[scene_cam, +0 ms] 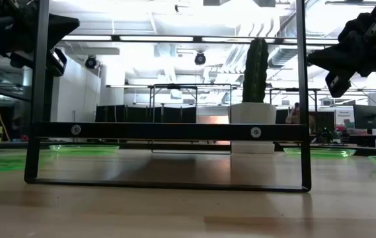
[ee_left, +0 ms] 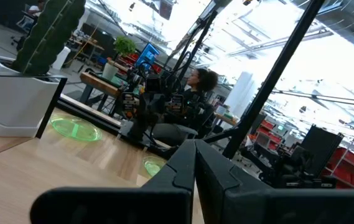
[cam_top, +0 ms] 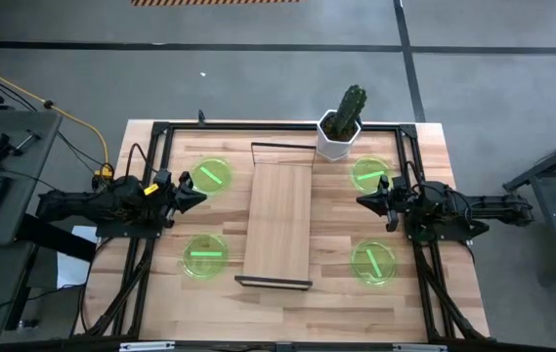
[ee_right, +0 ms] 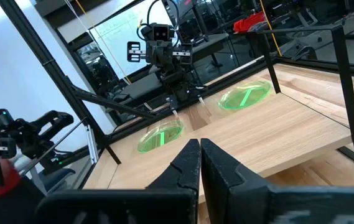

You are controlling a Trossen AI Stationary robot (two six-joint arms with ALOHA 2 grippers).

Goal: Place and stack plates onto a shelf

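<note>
Four green plates lie flat on the tabletop, two on either side of the shelf (cam_top: 279,223): far left (cam_top: 211,175), near left (cam_top: 204,256), far right (cam_top: 369,174), near right (cam_top: 373,262). The light-wood shelf stands in the middle of the table on its black end frames (scene_cam: 168,131), its board bare. My left gripper (cam_top: 199,197) is shut and hovers left of the shelf, between the two left plates. My right gripper (cam_top: 363,200) is also shut and hovers right of the shelf, between the two right plates. Each wrist view shows the fingers together (ee_left: 195,155) (ee_right: 200,149).
A cactus in a white pot (cam_top: 341,125) stands at the table's far edge, just past the shelf's far right corner. A black frame (cam_top: 160,132) runs around the table. Bare wood lies near the front edge. A person (ee_left: 195,81) sits in the room behind.
</note>
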